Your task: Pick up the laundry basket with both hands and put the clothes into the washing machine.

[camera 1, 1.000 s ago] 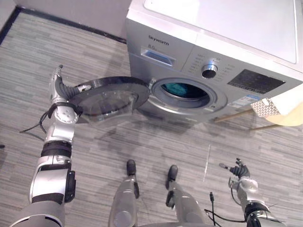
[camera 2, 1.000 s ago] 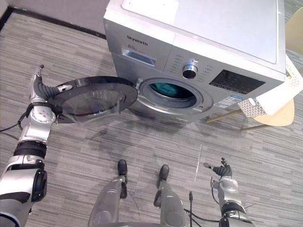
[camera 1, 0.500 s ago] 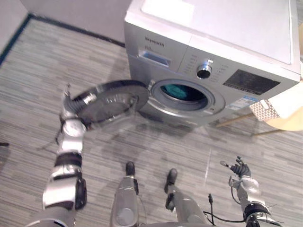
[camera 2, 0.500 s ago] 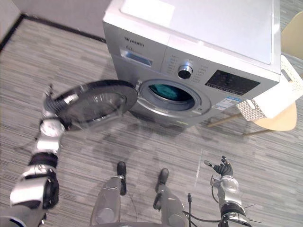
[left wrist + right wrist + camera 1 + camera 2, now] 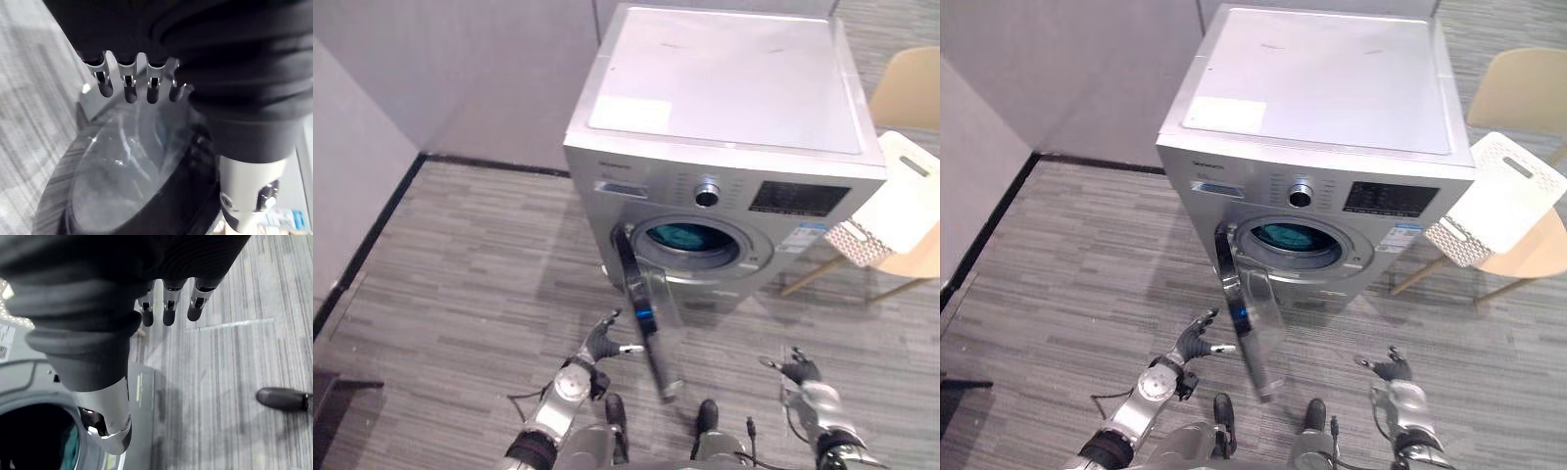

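Note:
The silver washing machine stands ahead with its round glass door swung about halfway, edge-on towards me. Teal clothes lie inside the drum. My left hand is open just left of the door's outer face; in the left wrist view its straight fingers hover over the door glass. My right hand hangs open low on the right, holding nothing. The white perforated laundry basket rests on a chair at the right.
A pale wooden chair stands to the right of the washer, under the basket. A grey wall with a dark skirting runs along the left. Grey striped floor spreads in front of the machine.
The door has swung from wide open at the left to about halfway shut, with my left hand following it rightward. The camera has pulled back and tilted up. The right hand stays put.

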